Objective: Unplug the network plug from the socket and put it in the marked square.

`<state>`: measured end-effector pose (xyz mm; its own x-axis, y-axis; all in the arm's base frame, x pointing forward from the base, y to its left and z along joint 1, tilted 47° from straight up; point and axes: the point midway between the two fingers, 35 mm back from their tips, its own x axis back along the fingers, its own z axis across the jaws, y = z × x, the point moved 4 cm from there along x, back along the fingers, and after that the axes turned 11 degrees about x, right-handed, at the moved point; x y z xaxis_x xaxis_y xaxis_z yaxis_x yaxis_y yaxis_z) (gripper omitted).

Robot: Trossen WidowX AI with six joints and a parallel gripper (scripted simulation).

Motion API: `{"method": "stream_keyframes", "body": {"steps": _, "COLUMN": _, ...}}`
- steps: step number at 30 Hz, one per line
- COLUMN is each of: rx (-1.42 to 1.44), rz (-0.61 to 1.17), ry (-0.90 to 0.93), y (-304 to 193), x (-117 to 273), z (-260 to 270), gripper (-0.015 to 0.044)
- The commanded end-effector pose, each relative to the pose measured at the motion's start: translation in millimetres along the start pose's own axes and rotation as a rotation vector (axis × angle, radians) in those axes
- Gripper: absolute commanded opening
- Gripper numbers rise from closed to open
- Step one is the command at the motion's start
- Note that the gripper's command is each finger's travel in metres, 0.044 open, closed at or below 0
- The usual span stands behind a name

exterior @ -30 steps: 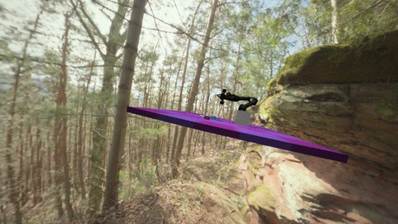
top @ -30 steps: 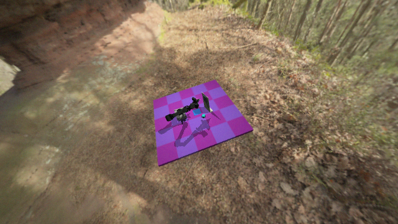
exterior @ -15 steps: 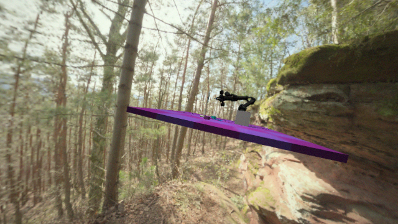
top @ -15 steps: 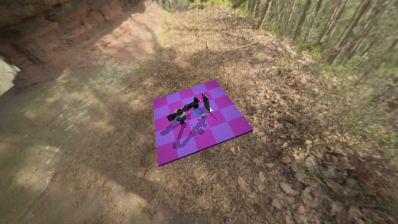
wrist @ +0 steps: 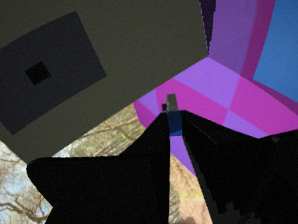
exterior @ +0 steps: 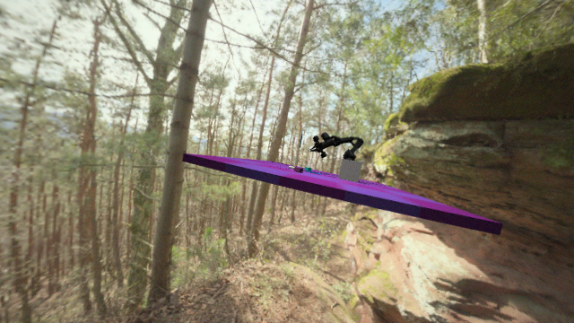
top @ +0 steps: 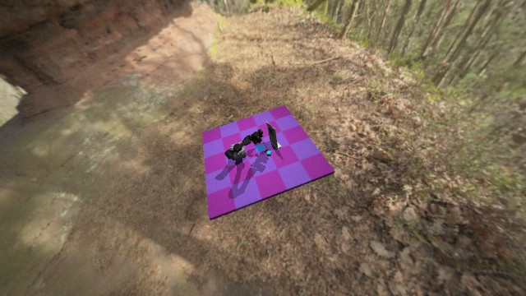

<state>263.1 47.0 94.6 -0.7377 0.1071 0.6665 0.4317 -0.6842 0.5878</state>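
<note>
My gripper (top: pixel 262 135) (exterior: pixel 312 149) (wrist: pixel 172 117) is shut on the plug (wrist: pixel 172 102), which shows in the wrist view as a small blue body with a grey front end. The plug is out of the socket and held above the table. The upright panel (top: pixel 272 136) (exterior: pixel 300 141) (wrist: pixel 145 45) stands in front of the gripper. Its socket is a dark plate (wrist: pixel 75 55) with a black, empty opening (wrist: pixel 38 73), left of the plug in the wrist view. The marked square (top: pixel 260 147) (wrist: pixel 282 55) is a flat blue patch on the table. The tab on the plug cannot be made out.
The table (top: pixel 271 181) (exterior: pixel 332 190) has a purple and magenta checked top. A small teal block (top: pixel 269 153) (exterior: pixel 308 170) lies beside the blue square. A dark maroon block (exterior: pixel 299 170) lies near it. The panel's pale foot (top: pixel 279 145) rests on the table.
</note>
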Motion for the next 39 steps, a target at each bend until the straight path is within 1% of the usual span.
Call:
{"method": "stream_keyframes", "body": {"steps": 1, "rx": -0.033, "rz": -0.035, "ry": -0.085, "y": -8.6, "x": -6.6, "z": -13.2, "gripper": 0.0}}
{"method": "stream_keyframes", "body": {"steps": 14, "rx": -0.089, "rz": -0.198, "ry": -0.296, "y": -27.8, "x": -16.1, "z": -50.1, "gripper": 0.0}}
{"method": "stream_keyframes", "body": {"steps": 25, "rx": -0.093, "rz": -0.385, "ry": -0.405, "y": -37.3, "x": -13.7, "z": -77.2, "gripper": 0.0}}
{"method": "stream_keyframes", "body": {"steps": 39, "rx": -0.094, "rz": -0.394, "ry": -0.412, "y": -37.8, "x": -18.5, "z": -83.5, "gripper": 0.0}}
